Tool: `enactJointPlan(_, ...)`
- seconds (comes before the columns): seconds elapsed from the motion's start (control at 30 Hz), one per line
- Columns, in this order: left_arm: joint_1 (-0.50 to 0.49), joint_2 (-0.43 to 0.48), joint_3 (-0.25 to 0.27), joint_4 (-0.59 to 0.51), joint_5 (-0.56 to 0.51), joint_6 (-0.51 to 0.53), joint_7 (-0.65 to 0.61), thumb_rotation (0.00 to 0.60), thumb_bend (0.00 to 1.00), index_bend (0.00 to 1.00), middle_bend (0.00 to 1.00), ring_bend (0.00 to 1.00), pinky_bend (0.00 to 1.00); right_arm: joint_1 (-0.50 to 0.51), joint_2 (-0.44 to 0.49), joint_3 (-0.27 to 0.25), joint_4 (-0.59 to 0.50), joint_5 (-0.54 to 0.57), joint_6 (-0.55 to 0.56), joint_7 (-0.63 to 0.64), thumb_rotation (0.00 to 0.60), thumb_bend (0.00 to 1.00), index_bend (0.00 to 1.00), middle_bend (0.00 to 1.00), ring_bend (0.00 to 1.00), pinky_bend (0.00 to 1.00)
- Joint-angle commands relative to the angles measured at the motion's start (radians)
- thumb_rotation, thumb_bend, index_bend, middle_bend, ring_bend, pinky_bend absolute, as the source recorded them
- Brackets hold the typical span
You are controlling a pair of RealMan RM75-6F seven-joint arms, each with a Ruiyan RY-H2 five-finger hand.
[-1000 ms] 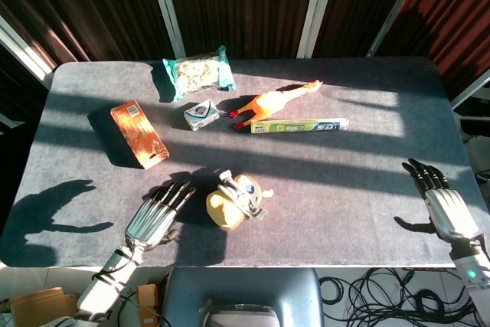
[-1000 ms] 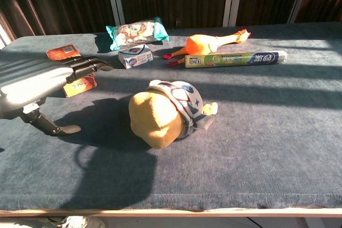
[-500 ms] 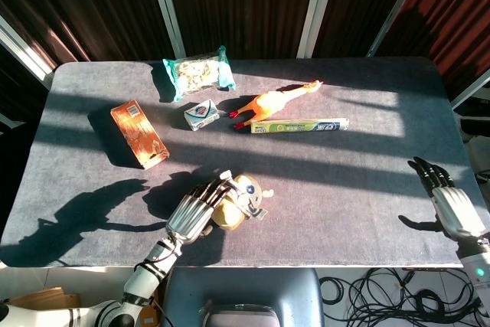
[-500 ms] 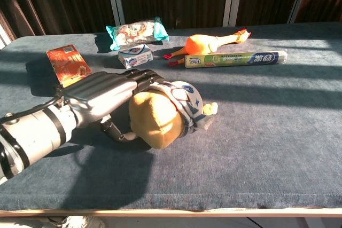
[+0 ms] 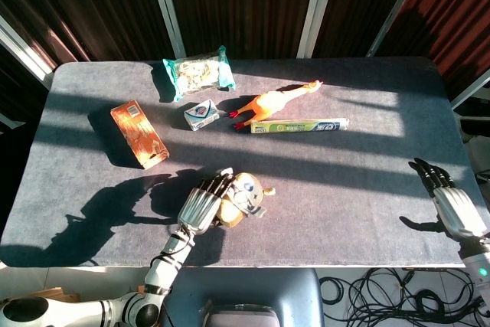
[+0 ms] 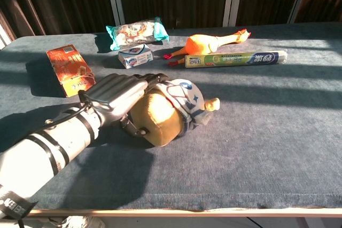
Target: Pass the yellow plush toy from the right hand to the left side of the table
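My left hand [image 6: 117,95] lies over the yellow plush toy [image 6: 165,113] near the front edge of the table [image 6: 278,148], a little left of its middle, my fingers [image 6: 140,80] draped across its top and my thumb against its near side; it looks like a grip, though the toy rests on the cloth and I cannot be sure it is squeezed. My right hand [image 5: 453,206] hovers well apart at the table's right front corner, fingers spread, holding nothing.

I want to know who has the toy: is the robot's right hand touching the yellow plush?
No, the right hand hangs open at the table's far right edge, while the left hand rests on the yellow plush toy.
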Motion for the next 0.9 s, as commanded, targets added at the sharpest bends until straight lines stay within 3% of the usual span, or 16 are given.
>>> enactJointPlan(0.03,0.007,-0.026,0.010,0.061,0.055,0.038,-0.109,0.600,0.27,0.54,0.52,0.51,0.55,-0.001,-0.001,0.002,-0.002,0.002,-0.002,-0.005,0.600,0.08,0.00,0.00,0.00,0.00)
enactJointPlan(0.17,0.015,-0.021,0.014,0.081,0.052,0.035,-0.151,0.600,0.27,0.72,0.70,0.65,0.67,-0.001,-0.002,0.005,-0.007,0.005,-0.013,-0.017,0.600,0.08,0.00,0.00,0.00,0.00)
enactJointPlan(0.3,0.024,-0.003,0.020,0.074,0.051,0.047,-0.144,0.600,0.28,0.79,0.78,0.72,0.74,0.000,0.001,0.007,-0.012,0.008,-0.027,-0.019,0.600,0.08,0.00,0.00,0.00,0.00)
enactJointPlan(0.43,0.044,0.059,0.034,0.020,0.048,0.065,-0.103,0.600,0.31,0.82,0.81,0.74,0.77,0.003,0.011,0.002,-0.019,-0.001,-0.043,-0.008,0.600,0.08,0.00,0.00,0.00,0.00)
enactJointPlan(0.63,0.095,0.248,0.052,-0.149,0.032,0.127,0.021,0.600,0.31,0.82,0.81,0.74,0.77,-0.004,-0.001,0.013,-0.025,0.019,-0.038,-0.051,0.600,0.08,0.00,0.00,0.00,0.00)
enactJointPlan(0.9,0.191,0.458,0.099,-0.248,0.027,0.178,-0.081,0.600,0.31,0.81,0.80,0.74,0.77,-0.005,-0.017,0.005,-0.047,0.016,-0.052,-0.148,0.600,0.08,0.00,0.00,0.00,0.00)
